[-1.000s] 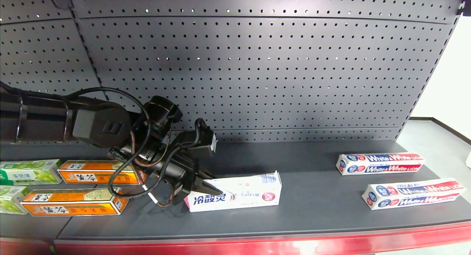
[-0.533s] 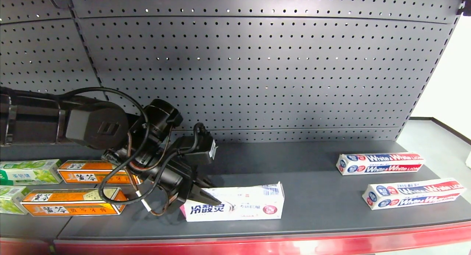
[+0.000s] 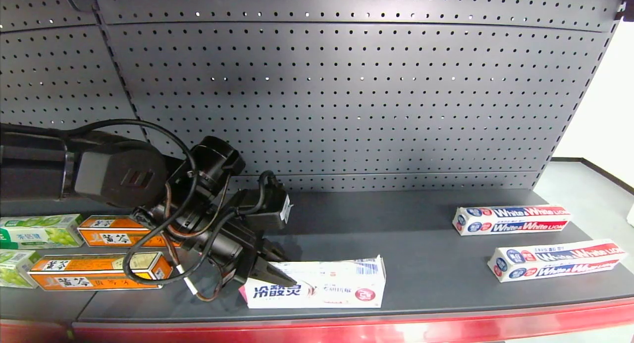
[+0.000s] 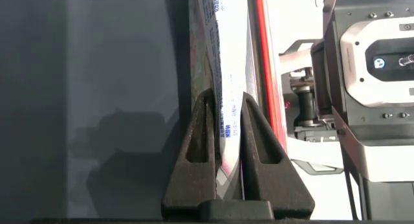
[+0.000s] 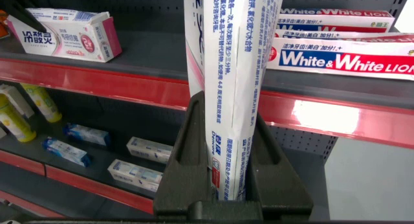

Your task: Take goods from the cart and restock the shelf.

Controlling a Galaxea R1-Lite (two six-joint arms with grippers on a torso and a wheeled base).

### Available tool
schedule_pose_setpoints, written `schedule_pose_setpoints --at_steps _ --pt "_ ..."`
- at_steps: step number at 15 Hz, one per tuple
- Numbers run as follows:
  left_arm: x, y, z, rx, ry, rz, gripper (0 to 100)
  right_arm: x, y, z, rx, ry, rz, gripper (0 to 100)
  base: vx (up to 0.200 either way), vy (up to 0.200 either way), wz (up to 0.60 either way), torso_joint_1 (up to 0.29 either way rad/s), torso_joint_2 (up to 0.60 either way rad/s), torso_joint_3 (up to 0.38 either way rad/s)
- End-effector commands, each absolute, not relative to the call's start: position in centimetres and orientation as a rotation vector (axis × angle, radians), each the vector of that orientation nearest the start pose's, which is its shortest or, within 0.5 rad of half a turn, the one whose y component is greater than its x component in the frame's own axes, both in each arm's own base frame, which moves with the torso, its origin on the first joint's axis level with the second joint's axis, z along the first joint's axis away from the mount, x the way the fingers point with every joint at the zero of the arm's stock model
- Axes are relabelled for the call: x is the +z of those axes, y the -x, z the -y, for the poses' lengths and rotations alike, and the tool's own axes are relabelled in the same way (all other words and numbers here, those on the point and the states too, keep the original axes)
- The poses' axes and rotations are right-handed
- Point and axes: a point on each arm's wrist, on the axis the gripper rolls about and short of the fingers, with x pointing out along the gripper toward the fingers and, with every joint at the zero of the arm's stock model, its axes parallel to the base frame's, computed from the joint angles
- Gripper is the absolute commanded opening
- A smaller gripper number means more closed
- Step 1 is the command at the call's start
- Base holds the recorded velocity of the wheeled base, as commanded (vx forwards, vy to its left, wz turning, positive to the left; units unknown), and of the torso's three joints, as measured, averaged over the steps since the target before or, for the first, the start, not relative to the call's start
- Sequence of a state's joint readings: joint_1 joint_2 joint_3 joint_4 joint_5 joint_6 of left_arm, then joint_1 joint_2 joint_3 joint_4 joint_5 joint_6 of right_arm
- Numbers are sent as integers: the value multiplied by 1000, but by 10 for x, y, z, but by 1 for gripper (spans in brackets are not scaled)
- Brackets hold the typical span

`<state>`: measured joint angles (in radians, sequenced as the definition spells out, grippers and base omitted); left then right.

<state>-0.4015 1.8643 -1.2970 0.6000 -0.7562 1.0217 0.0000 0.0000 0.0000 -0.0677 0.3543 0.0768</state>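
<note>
While the right gripper [image 5: 225,101] is waiting on the near side of the shelf's red front lip [image 3: 346,328], its fingers are pinching the end of a white-and-blue box [image 5: 228,36]. This box is standing straight up out of the jaws.

Just behind the lip, a white-and-pink box [image 3: 317,288] is lying flat, with its long axis running along the lip. The left gripper [image 3: 267,272] is clamping this box at its left end, one finger pressing on either side. The box is therefore stretching away from that hand toward the robot's right. It appears to be resting on the shelf board, so I am judging the placing nearly done.

A release is probably coming next. The fingers would then need to back off leftward along that same axis, or they risk dragging the box askew or over the lip. The left arm is the one at the shelf, and the right arm is holding the next box in front of the lip.

Farther back from the lip, two orange boxes [image 3: 99,272] are lying at the left. Two blue-and-red boxes [image 3: 557,260] are lying at the right, also lengthwise to the lip. Farthest from the lip, the perforated back panel [image 3: 346,110] is rising.
</note>
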Motion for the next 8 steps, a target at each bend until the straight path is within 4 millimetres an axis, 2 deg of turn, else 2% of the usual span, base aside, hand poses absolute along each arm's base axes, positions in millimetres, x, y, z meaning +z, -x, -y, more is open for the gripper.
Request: schedule_pose_setpoints --at_steps 1,8 --pt "169 -281 136 -1502 -583 -562 0 82 24 -8 357 -64 53 0 0 0 0 0 0 0" --pt "169 -272 135 -1512 -583 -573 0 82 24 -8 357 -64 53 0 0 0 0 0 0 0"
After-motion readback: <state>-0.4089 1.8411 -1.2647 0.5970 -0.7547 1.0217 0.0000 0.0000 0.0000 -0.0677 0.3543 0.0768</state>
